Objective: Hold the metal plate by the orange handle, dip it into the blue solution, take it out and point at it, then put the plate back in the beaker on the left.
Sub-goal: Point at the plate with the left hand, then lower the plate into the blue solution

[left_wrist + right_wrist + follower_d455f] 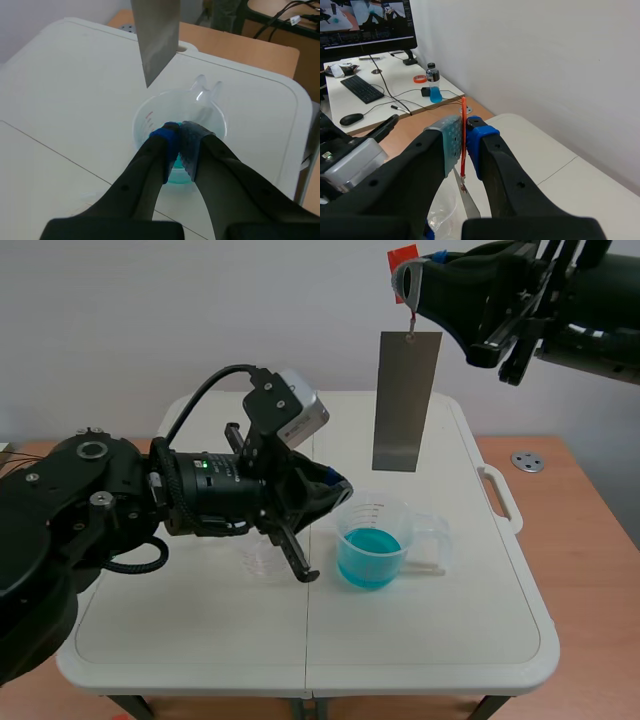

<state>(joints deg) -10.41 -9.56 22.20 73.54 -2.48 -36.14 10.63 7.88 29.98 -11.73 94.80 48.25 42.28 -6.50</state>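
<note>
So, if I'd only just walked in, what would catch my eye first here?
Probably the grey metal plate, hanging in mid-air, pinched by its orange handle in the right gripper high above the white table. Next comes the clear beaker of bright blue solution, standing on the table below the plate. The left gripper, fingers shut, has its tips right at that beaker.

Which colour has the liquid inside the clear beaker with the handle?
Turquoise blue. The liquid in the beaker shows best in the scene view.
</note>
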